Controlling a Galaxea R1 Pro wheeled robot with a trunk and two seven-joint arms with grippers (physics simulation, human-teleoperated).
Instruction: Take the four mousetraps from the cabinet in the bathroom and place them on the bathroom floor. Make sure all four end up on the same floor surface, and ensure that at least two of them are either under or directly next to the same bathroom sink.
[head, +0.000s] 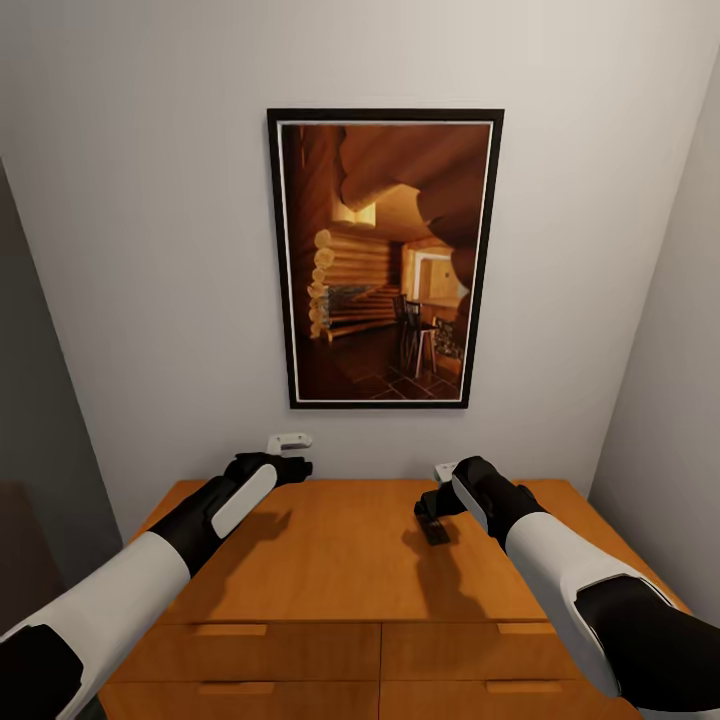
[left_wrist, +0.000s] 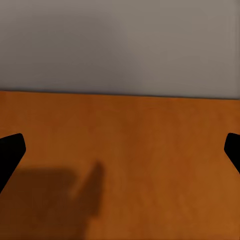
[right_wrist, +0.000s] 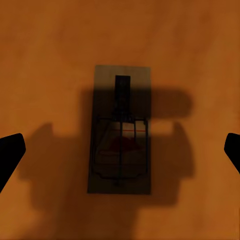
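One mousetrap (right_wrist: 120, 140), a small flat board with dark wire and a reddish bit, lies on the orange-brown cabinet (head: 340, 570) top, right of its middle. In the head view this mousetrap (head: 437, 531) sits in shadow directly under my right gripper (head: 432, 506). That right gripper (right_wrist: 120, 150) points down at it, open wide, fingertips (right_wrist: 10, 150) apart on either side and above the board. My left gripper (head: 298, 467) hovers open over the bare cabinet top (left_wrist: 150, 150) near the back wall, holding nothing.
A framed picture (head: 385, 260) of a log interior hangs on the grey wall behind the cabinet. Walls close in at both sides. Drawer fronts with wooden bar handles (head: 230, 630) face me below the top.
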